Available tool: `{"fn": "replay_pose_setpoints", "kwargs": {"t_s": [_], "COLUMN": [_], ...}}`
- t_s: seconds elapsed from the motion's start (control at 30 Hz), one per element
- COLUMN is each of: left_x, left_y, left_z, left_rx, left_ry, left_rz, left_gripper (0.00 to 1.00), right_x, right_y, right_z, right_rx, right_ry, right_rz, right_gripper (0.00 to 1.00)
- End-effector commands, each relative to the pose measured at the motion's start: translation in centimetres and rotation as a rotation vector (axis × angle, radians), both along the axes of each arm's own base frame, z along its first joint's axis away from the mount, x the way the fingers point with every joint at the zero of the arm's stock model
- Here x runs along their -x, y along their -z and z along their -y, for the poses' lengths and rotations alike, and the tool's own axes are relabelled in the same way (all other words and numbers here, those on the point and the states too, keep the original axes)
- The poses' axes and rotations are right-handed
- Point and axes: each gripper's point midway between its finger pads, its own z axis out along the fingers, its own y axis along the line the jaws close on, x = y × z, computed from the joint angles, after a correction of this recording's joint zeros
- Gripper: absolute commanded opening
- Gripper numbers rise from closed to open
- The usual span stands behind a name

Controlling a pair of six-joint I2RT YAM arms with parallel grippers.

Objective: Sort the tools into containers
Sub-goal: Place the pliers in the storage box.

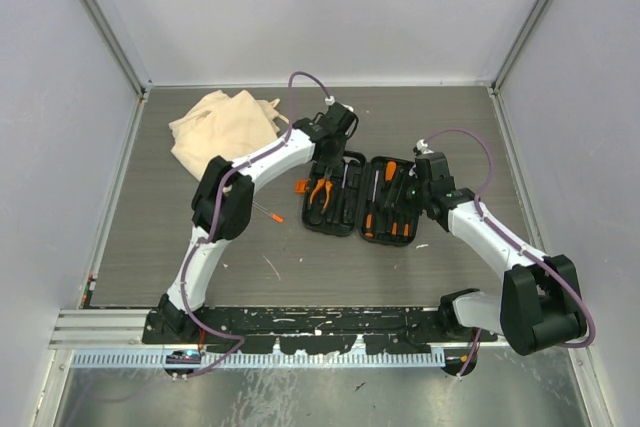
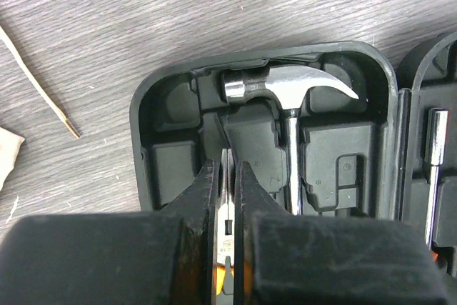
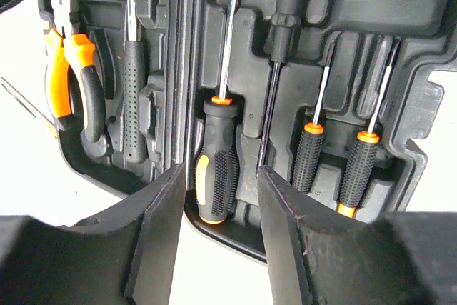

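Note:
The black tool case (image 1: pixel 362 209) lies open mid-table. Its left half holds orange-handled pliers (image 1: pixel 320 192) and a steel claw hammer (image 2: pixel 293 91). Its right half holds several orange-and-black screwdrivers (image 1: pixel 385 209). My left gripper (image 2: pixel 226 166) hangs shut over the far end of the left half (image 2: pixel 143 105), holding the pliers by their nose, which shows through the slit between its fingers. My right gripper (image 3: pixel 219 169) is open above the near edge of the right half, with a thick screwdriver handle (image 3: pixel 216 173) below, between its fingers and untouched. The beige cloth bag (image 1: pixel 225 127) lies crumpled at the far left.
A thin stick with an orange tip (image 1: pixel 270 215) lies on the table just left of the case. The case's orange latch (image 1: pixel 300 187) sticks out on its left side. White walls enclose the table on three sides.

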Motion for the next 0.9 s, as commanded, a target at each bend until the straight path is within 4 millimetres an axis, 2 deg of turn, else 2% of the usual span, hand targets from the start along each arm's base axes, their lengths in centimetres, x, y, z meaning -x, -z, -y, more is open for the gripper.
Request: {"fn": "replay_pose_setpoints", "kwargs": {"t_s": [0.0, 0.33, 0.47, 0.6, 0.7, 0.87], "left_x": [-2.0, -3.3, -3.3, -3.0, -3.0, -3.0], "left_y": [-2.4, -2.6, -2.5, -2.6, -3.4, -5.7], "left_z": [0.2, 0.4, 0.4, 0.3, 0.3, 0.6], "left_rx": [0.044, 0.076, 0.078, 0.082, 0.096, 0.13], "left_ry": [-0.041, -0.082, -0.08, -0.08, -0.077, -0.054], "left_rz": [0.07, 0.072, 0.061, 0.054, 0.069, 0.101], "left_gripper": [0.04, 0.05, 0.14, 0.29, 0.39, 0.45], "right_x": [-0.8, -0.7, -0.7, -0.7, -0.7, -0.8], "right_y": [-1.5, -1.4, -1.4, -1.5, -1.6, -2.1], "right_z": [-0.3, -0.3, -0.3, -0.4, -0.3, -0.2], "right_rx": [-0.029, -0.033, -0.033, -0.034, -0.035, -0.028], "right_ry": [0.005, 0.007, 0.005, 0.005, 0.006, 0.005], "right_rz": [0.053, 0.05, 0.05, 0.053, 0.057, 0.067], "right_gripper": [0.51, 0.51, 0.51, 0.51, 0.51, 0.51]}}
